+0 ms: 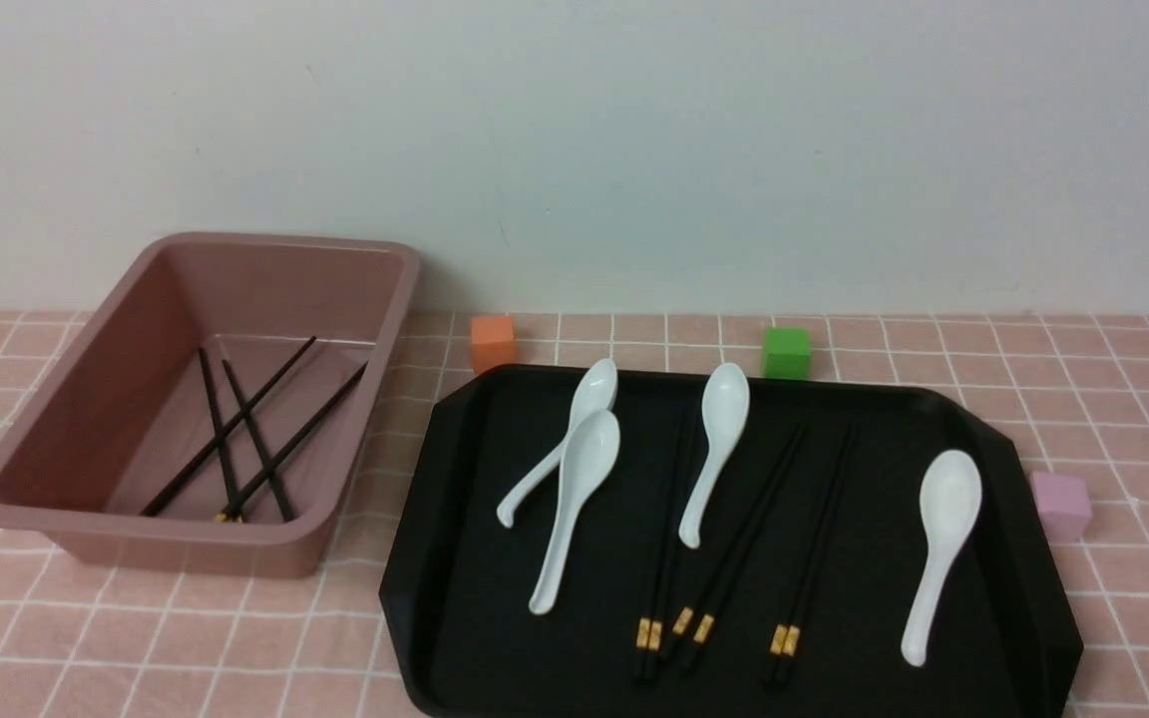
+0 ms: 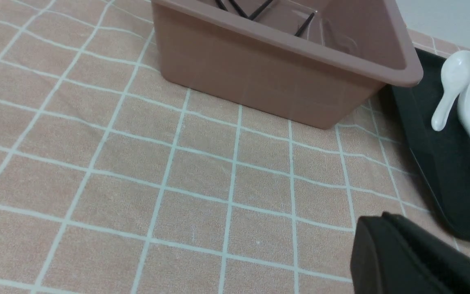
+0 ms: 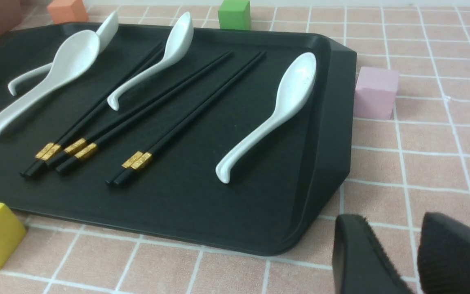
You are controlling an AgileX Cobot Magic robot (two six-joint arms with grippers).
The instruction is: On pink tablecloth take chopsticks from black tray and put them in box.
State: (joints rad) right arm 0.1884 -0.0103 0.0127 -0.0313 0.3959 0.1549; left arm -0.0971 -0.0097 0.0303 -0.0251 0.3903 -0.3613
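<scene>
Behind the bench (image 1: 1133, 419), a plain pale wall (image 1: 634, 150) was seen. Over the bench the pink tablecloth (image 1: 86, 648) was spread. Four chopsticks (image 1: 250, 434) lay crossed in the box (image 1: 76, 399); three pairs (image 1: 734, 538) remained on the black tray (image 1: 495, 638) among white spoons (image 1: 939, 543). The left gripper (image 2: 386, 245) was closed and empty, beside the box. The right gripper (image 3: 412, 245) was parted narrowly, holding nothing, near the tray's corner.

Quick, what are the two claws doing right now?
Left claw: closed, holding nothing.
Right claw: slightly open, holding nothing.
</scene>
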